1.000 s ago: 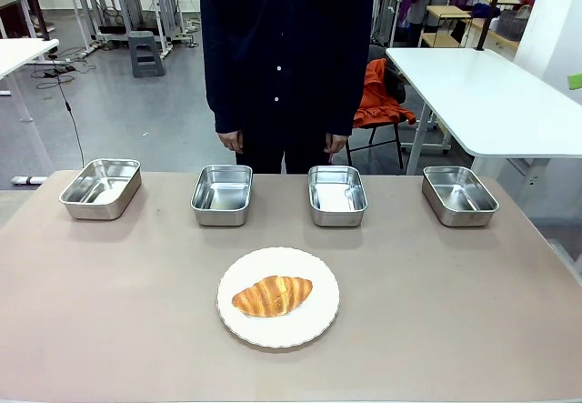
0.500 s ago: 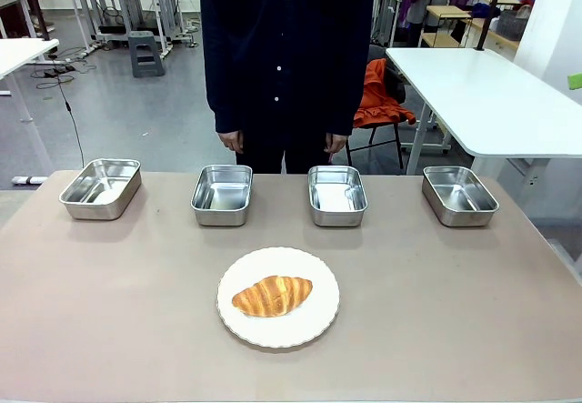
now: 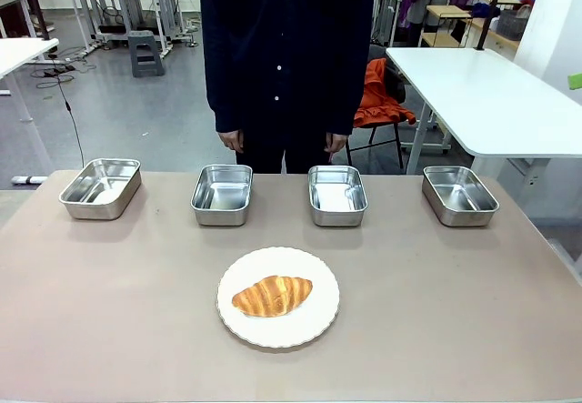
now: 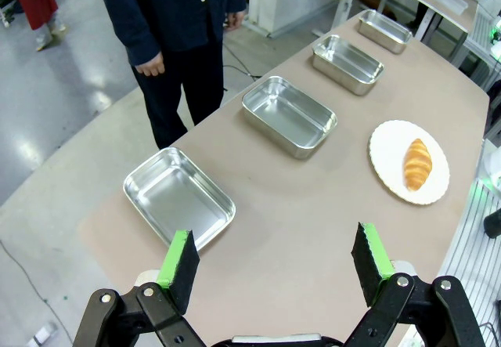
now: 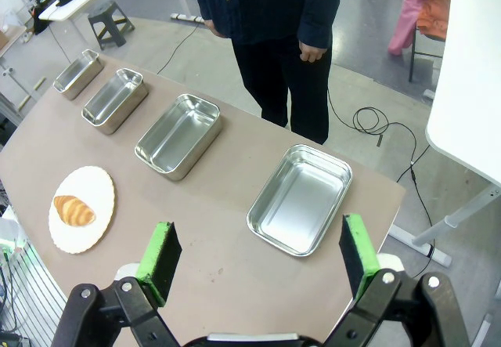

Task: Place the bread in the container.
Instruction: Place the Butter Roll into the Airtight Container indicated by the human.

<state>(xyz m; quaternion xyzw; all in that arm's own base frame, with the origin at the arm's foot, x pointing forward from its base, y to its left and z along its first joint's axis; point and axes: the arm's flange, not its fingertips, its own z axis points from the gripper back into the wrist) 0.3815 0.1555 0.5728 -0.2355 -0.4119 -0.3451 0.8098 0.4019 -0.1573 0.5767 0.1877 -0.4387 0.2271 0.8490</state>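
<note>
Left hand (image 4: 274,247) wide | right hand (image 5: 257,241) wide | bread (image 3: 272,296) unmoved on plate (image 3: 284,332)

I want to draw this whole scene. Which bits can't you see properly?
Front view: the person is cut off by the top edge.
Front view: the golden-brown crescent croissant has its underside hidden against the round white scalloped plate.
Right wrist view: the farthest rectangular stainless-steel tray is too small for detail.

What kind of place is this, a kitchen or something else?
Likely a robotics lab, not a kitchen: white workbenches, cables across a grey floor, and steel trays lined up on a test table.
</note>
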